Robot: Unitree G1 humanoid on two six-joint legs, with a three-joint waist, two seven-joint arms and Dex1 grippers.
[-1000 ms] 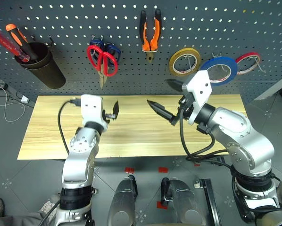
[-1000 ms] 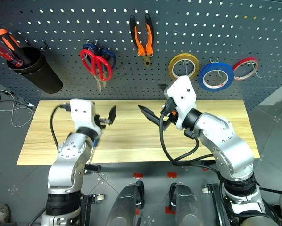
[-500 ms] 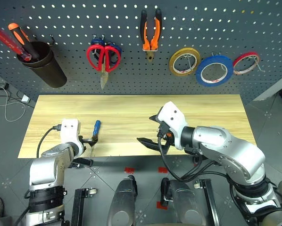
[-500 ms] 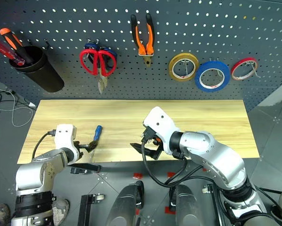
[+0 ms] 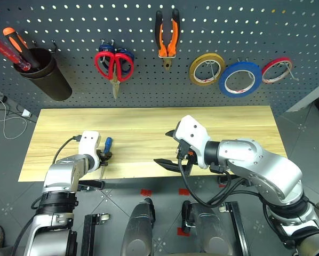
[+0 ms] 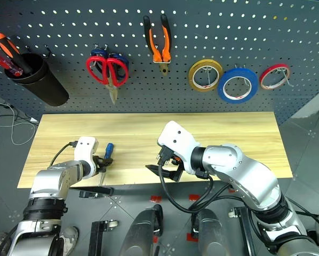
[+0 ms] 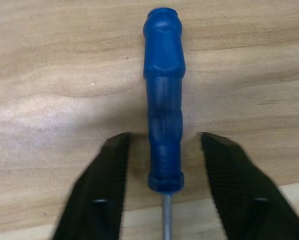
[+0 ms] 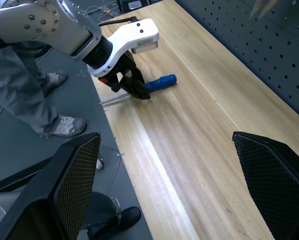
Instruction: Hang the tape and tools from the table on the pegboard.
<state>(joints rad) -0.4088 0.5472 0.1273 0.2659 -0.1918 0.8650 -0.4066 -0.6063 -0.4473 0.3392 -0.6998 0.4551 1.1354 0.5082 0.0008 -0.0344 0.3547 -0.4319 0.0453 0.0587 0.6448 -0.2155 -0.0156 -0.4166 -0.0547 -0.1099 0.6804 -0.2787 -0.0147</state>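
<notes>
**A:** Start big. What is around you?

**B:** Ahead of both my end effectors stands the pegboard (image 5: 69,16), a dark grey panel full of small holes. Below it runs the desk (image 5: 223,125), a long top of pale wood grain, bare to the right of my right end effector. Grey floor (image 5: 309,133) tiles lie around the desk, with white cables (image 5: 7,114) on the floor off to my left.

**A:** What hangs up there?

**B:** Far to the upper left of my left end effector, a black cup (image 5: 45,74) holds a red and an orange screwdriver (image 5: 21,38). Right of it hang the red-handled scissors (image 5: 114,66) over a blue-handled pair, then the orange-and-black pliers (image 5: 167,34). Further right come the yellow roll (image 5: 207,69), the blue tape (image 5: 242,79) and the thin red roll (image 5: 277,70), all above my right end effector.

**A:** And your end effectors?

**B:** My left end effector (image 7: 164,187) sits low at the desk's front left edge. Its fingers (image 7: 102,185) straddle the blue-handled screwdriver (image 7: 163,120), which lies flat on the wood; a gap shows on either side, so they have not clamped it. The metal shaft pokes out over the desk edge. My right end effector (image 5: 173,154) hovers mid-desk near the front edge, jaws spread wide and empty.

**A:** Anyone nearby?

**B:** In the right wrist view, a person's legs and shoes (image 8: 64,125) stand on the floor beside my left arm.
</notes>
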